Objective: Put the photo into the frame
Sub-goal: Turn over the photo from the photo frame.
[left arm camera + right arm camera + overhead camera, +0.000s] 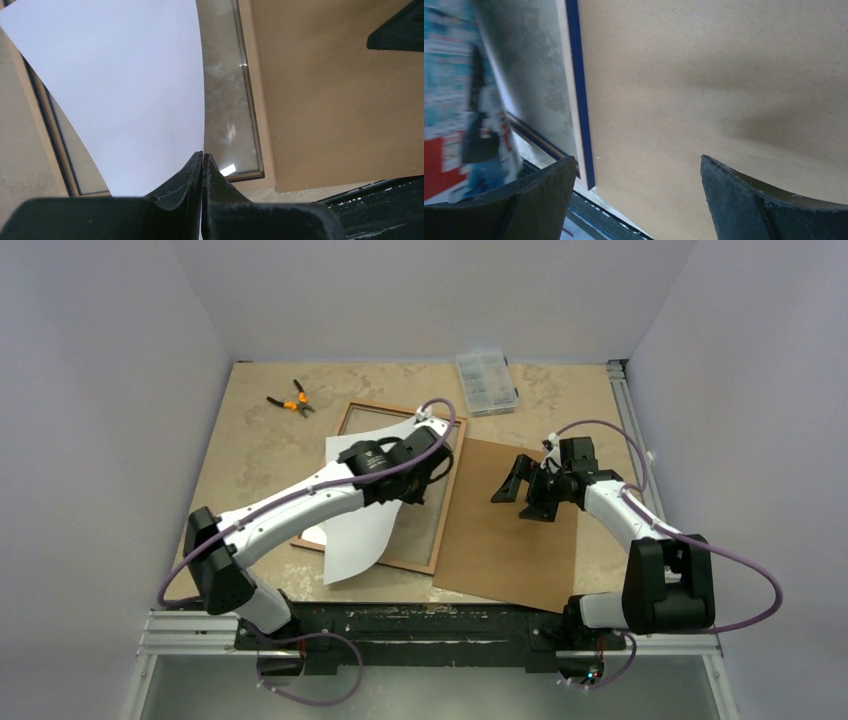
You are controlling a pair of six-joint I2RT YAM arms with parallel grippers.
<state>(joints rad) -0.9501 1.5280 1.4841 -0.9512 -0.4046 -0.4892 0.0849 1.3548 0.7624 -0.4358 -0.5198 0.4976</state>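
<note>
The photo (pixel 355 530) is held white side up, bowed, slanting over the frame (pixel 446 495), which lies flat with its wood-brown face up. My left gripper (pixel 415 490) is shut on the photo's right edge. In the left wrist view the fingers (pixel 202 156) pinch the white sheet (pixel 125 90) above the clear pane and the brown rail (pixel 255 115). My right gripper (pixel 512 485) is open and empty above the brown board (pixel 505 530). The right wrist view shows its gripper (pixel 636 162) with jaws wide apart over the board (pixel 704 75), the frame's blue edge (pixel 576 75) and the photo's printed face (pixel 454 100) at left.
Orange-handled pliers (pixel 290 400) lie at the back left. A clear plastic parts box (pixel 487 382) sits at the back centre. The brown board lies right of the frame, touching its right rail (pixel 340 100). Grey walls close three sides; a metal rail (pixel 630 410) runs along the right.
</note>
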